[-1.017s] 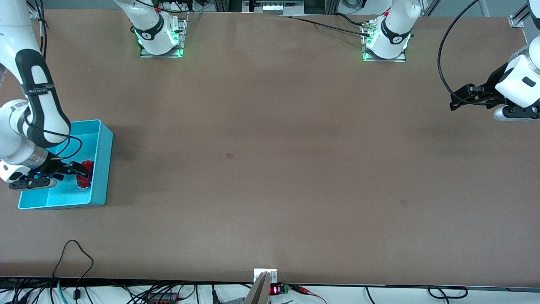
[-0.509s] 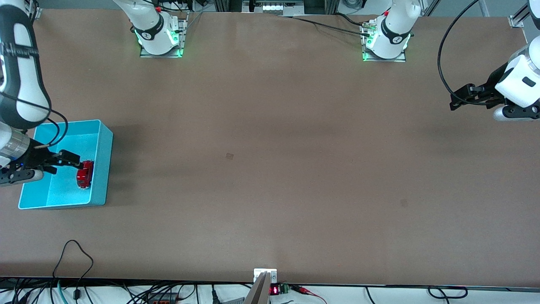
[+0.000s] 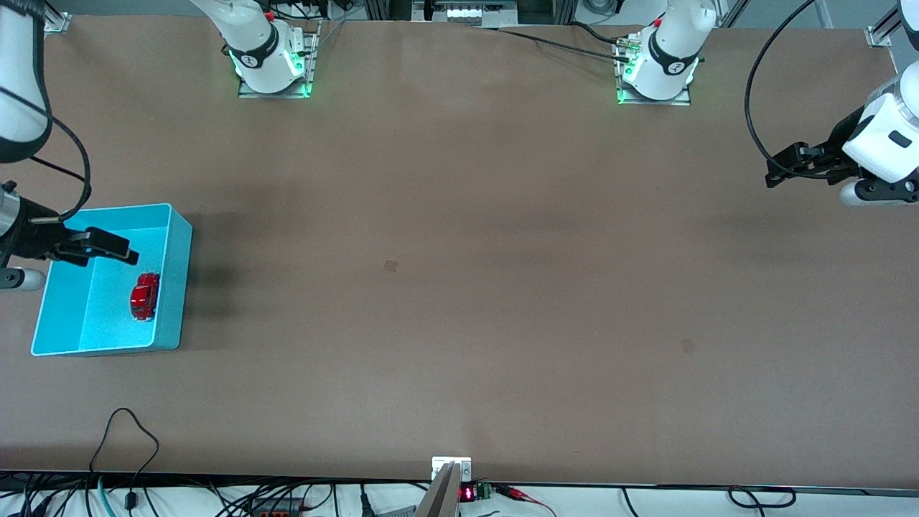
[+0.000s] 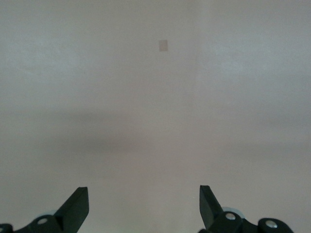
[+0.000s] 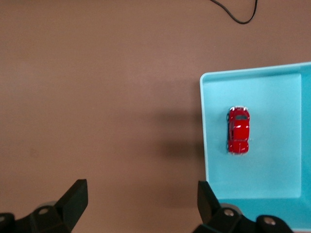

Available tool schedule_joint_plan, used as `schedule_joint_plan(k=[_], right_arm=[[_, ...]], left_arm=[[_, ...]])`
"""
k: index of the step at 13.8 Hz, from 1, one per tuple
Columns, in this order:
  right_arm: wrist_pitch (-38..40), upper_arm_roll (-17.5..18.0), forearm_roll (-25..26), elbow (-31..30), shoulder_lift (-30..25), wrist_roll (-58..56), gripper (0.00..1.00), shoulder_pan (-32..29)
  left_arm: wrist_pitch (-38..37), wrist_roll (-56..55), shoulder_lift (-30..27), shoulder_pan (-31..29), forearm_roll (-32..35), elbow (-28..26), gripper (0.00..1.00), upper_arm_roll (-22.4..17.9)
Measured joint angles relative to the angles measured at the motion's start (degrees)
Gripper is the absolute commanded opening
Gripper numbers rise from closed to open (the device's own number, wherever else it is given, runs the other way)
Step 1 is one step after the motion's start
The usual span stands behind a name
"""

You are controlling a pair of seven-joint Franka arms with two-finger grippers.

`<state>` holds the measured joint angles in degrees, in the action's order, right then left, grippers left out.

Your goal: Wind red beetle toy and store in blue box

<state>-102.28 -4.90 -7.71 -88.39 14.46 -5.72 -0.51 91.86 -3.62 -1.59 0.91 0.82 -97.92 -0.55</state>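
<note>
The red beetle toy (image 3: 144,296) lies on the floor of the blue box (image 3: 179,280), close to the wall that faces the table's middle. It also shows in the right wrist view (image 5: 238,130), inside the box (image 5: 203,145). My right gripper (image 3: 118,250) is open and empty. It hangs in the air over the box, clear of the toy; its open fingers frame the right wrist view (image 5: 142,199). My left gripper (image 3: 774,171) waits open and empty over the left arm's end of the table, with only bare table in the left wrist view (image 4: 144,204).
The box stands at the right arm's end of the table. A black cable loop (image 3: 126,431) lies on the table nearer the front camera than the box. A small tape mark (image 3: 390,265) sits mid-table. The arm bases (image 3: 273,64) (image 3: 657,68) stand along the table's edge farthest from the camera.
My right gripper has let go of the red beetle toy and risen away from it. The toy stays on the box floor. The left arm has not moved.
</note>
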Motion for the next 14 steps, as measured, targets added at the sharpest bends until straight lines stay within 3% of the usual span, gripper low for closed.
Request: schedule_joint_plan(k=[5,10,14], right_arm=[[11.8,-1.0,4.6,3.6,-5.7,7.0,1.00,2.2],[13.0,-1.9,4.7,3.6,-9.6,2.2,1.00,-1.5],[11.4,-1.6,4.7,-0.8,-10.5,1.6,1.00,-1.2]], left_arm=[[0.0,0.0,0.0,0.0,0.0,0.0,1.00,0.0],[0.0,0.0,0.0,0.0,0.0,0.0,1.00,0.0],[0.0,0.0,0.0,0.0,0.0,0.0,1.00,0.0]])
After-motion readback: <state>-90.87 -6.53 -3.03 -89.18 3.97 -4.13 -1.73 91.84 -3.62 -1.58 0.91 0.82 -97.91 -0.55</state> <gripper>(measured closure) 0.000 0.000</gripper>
